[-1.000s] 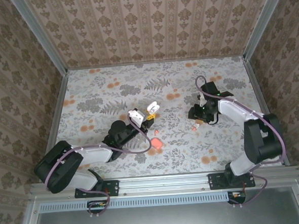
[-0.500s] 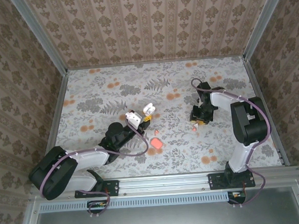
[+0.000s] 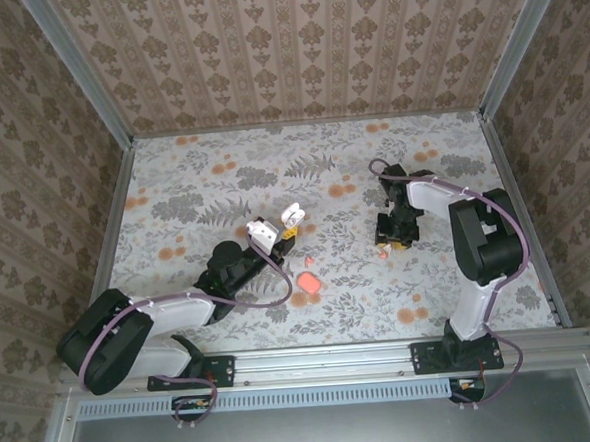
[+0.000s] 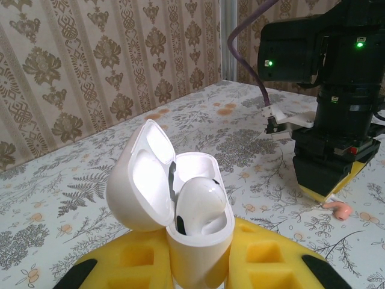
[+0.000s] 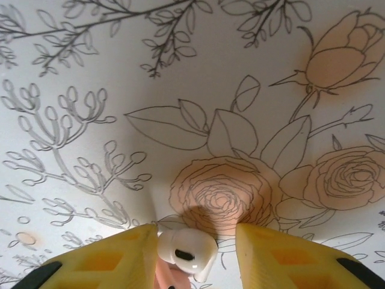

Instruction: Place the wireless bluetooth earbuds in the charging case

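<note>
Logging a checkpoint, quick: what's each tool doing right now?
Left tool: shut on the charging case.
Right tool: open around an earbud, not gripping it.

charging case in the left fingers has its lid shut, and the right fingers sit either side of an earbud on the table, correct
Not quite: the lid is open, tipped back, as the left wrist view shows. The charging case is in the left fingers, and the right fingers sit either side of an earbud on the table.
</note>
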Controlling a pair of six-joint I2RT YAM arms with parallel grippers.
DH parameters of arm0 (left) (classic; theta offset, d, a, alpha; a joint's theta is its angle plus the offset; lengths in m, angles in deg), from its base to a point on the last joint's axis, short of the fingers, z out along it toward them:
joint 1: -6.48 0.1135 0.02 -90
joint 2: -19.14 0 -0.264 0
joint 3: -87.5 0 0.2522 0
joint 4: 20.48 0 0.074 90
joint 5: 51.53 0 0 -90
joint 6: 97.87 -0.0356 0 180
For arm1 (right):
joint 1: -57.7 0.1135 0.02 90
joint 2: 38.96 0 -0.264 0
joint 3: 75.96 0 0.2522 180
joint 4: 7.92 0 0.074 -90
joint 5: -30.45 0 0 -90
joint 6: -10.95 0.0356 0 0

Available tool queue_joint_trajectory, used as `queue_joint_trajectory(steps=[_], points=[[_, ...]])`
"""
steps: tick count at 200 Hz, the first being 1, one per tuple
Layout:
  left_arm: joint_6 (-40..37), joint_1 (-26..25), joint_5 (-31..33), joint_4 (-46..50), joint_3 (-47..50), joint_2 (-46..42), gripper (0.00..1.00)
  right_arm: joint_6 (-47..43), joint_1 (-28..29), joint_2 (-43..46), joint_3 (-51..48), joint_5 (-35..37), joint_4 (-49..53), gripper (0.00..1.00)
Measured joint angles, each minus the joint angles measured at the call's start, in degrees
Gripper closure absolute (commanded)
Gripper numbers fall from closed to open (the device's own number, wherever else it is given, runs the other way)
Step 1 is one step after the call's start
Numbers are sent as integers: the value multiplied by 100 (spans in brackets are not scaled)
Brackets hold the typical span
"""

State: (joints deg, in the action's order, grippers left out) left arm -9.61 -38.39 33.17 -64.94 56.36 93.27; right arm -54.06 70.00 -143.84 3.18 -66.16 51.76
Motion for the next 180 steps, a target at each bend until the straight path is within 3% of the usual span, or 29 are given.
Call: queue_joint_trajectory(steps=[89,180], points=[[0,33,2,249,17,-168,90,-105,138,-105,133,330,181,76],[2,35,2,238,17,-98,90,-72,225,273,-142,382,-85,77]])
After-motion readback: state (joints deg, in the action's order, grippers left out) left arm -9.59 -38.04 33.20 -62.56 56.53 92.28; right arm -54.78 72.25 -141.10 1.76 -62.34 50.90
